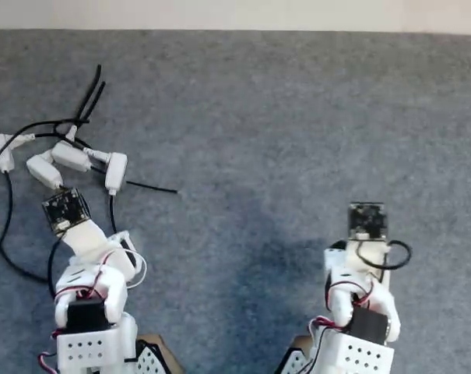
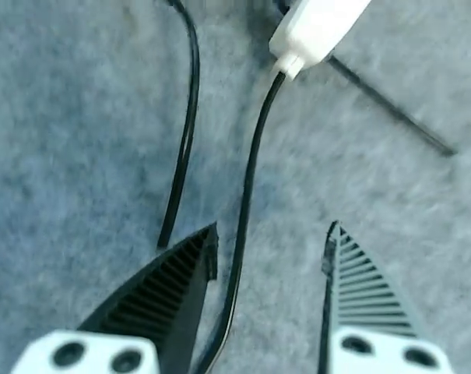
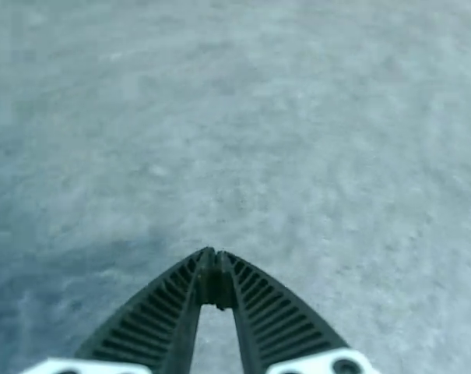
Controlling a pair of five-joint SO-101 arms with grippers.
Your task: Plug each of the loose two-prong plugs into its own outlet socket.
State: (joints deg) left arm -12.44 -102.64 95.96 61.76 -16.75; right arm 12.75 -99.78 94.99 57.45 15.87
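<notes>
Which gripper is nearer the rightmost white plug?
Left. The left gripper hangs just short of the plug, straddling its cord; the right gripper sits far off over carpet.

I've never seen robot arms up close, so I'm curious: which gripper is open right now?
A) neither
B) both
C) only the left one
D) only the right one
C: the left gripper has its fingers apart with a black cable running between them, while the right gripper is shut over the grey carpet.

Left claw (image 2: 272, 238) spread, right claw (image 3: 213, 263) pinched (tips touching)
</notes>
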